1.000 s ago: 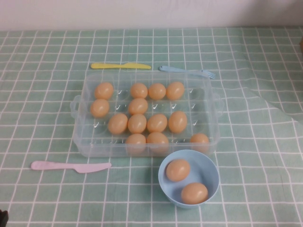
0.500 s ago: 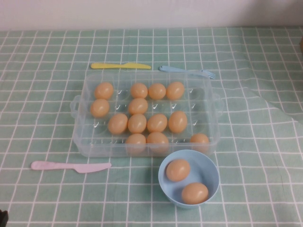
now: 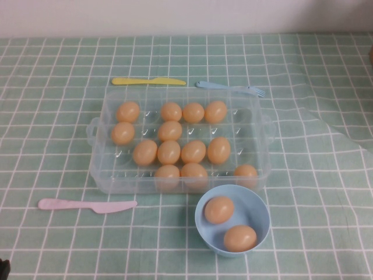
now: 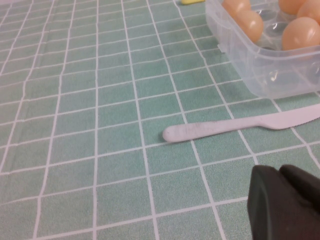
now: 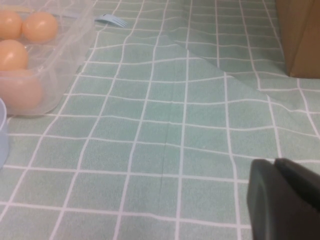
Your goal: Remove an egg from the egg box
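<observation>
Midway across the green checked cloth (image 3: 326, 192) sits the egg box (image 3: 256, 125), holding thirteen eggs, one egg (image 3: 219, 150) lying in the third row toward the right. Just in front of it a blue bowl (image 3: 256, 204) holds two more; a pink knife (image 3: 87, 205) lies to the near left, a yellow knife (image 3: 148, 81) and blue fork (image 3: 230, 88) behind. The left gripper (image 4: 285, 202) hovers near the pink knife's blade, the right gripper (image 5: 282, 197) over bare cloth right of the box, and both are shut and empty.
</observation>
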Tool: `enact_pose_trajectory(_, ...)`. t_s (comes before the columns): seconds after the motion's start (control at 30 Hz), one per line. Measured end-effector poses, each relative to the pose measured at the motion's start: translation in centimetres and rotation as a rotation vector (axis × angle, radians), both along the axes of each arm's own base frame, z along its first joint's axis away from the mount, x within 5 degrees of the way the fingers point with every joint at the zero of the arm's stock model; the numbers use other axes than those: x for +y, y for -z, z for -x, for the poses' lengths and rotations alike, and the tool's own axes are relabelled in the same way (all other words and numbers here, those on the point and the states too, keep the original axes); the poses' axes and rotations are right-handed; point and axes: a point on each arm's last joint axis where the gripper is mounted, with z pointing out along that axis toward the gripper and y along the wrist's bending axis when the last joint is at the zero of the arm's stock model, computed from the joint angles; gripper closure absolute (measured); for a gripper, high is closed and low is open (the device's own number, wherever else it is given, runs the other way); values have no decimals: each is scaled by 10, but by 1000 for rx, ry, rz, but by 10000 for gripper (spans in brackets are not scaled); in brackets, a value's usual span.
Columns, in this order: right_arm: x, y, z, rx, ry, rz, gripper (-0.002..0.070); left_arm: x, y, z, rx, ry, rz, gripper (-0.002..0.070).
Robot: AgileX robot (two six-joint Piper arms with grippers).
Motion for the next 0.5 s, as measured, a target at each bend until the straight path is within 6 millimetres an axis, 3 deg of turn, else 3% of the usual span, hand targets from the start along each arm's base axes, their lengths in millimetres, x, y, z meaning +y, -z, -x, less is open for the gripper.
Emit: enact_pose_trajectory(0.5,0,0,0,0,0,-2,694,0,0,0,0,0,0,678)
